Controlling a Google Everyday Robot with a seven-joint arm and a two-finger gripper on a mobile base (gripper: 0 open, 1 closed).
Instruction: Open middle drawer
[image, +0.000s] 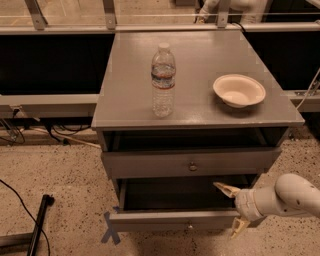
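Gripper (231, 209) at 5 o'clock, released, fingers spread. One tip sits above the right end of the middle drawer (170, 220) front, the other below it. White forearm (295, 195) enters near-level from 4 o'clock. Drawer at 6 o'clock, standing open, dark interior showing.

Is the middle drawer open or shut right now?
Open: the middle drawer sits pulled out from the cabinet, its dark inside exposed. The gripper is at the drawer's right end, jaws spread.

Nothing is legible, even on the bottle label (163, 83); the tool (231, 209) is at the right end of the middle drawer (170, 220).
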